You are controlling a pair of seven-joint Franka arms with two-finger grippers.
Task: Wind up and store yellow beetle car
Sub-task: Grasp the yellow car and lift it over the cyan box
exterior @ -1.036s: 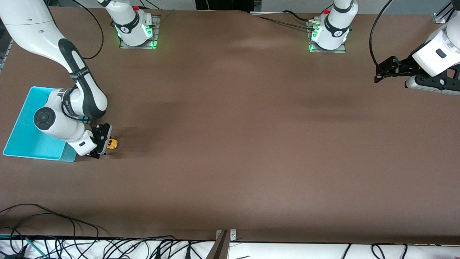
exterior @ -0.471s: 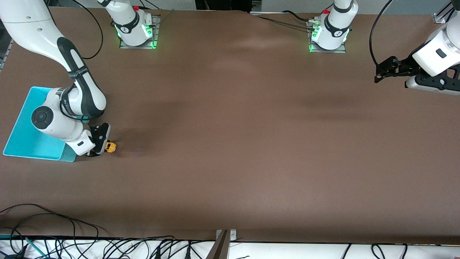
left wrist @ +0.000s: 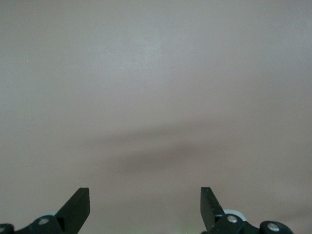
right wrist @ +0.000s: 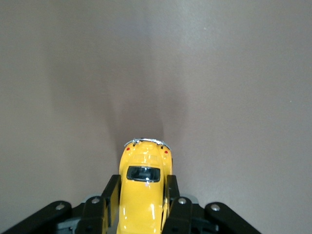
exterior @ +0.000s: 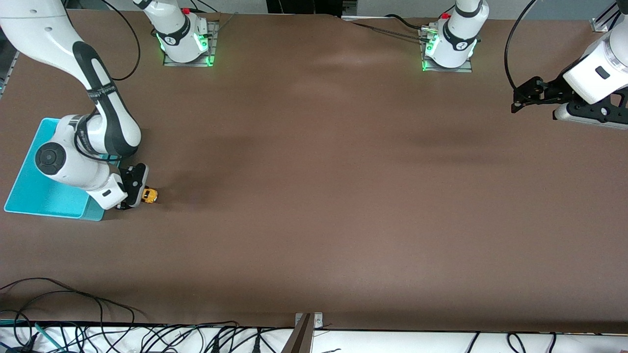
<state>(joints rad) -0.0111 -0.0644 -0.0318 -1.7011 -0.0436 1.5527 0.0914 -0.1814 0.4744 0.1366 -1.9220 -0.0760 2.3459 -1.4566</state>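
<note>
The yellow beetle car point(exterior: 149, 195) is held up near the right arm's end of the worktop point(exterior: 319, 196), about midway between the edge where the arm bases stand and the edge nearest the front camera. In the right wrist view the yellow beetle car point(right wrist: 143, 185) shows its rounded roof, a dark window and a chrome bumper, pointing away from the wrist.

The right hand point(exterior: 136, 196) is closed on the car: its two black fingers point(right wrist: 110, 195) press against the car's two sides, one on each flank, with the bumper end sticking out past the fingertips. The wheels do not touch the brown surface.

Just beside the right hand, closer to the worktop's end, stands the turquoise bin point(exterior: 39, 196), partly covered by the right arm's white wrist. The car is outside it.

The left hand point(exterior: 527, 95) waits well apart, over the worktop close to the left arm's end, nearer the bases' edge. The left wrist view shows the left hand point(left wrist: 145, 207) with its fingers spread wide and nothing between them, only bare brown surface below.
</note>
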